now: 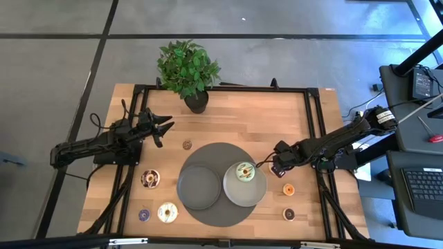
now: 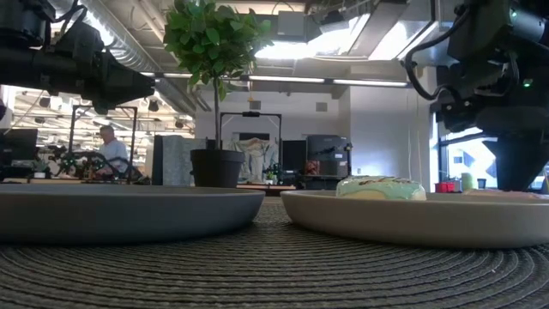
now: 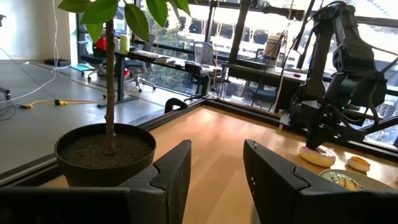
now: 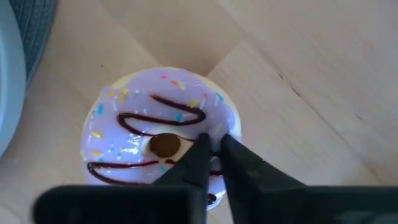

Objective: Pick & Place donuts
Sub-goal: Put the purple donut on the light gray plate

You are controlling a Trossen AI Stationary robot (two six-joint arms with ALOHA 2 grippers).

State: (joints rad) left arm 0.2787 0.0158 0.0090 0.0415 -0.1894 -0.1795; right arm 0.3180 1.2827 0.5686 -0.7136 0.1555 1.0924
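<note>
Right gripper is parked right over the pink donut on the table, jaws nearly pinched together, tips at its rim, holding nothing yet as far as I can tell. Just past the jaws, the green donut already sits on 1 grey plate, so 1 looks done. The other plate is bare. Orange mini, dark mini, plus 4 more on the table left of the mat are left. Left gripper idles far off by the potted plant, jaws apart, empty. Nothing blocks the short hop.
</note>
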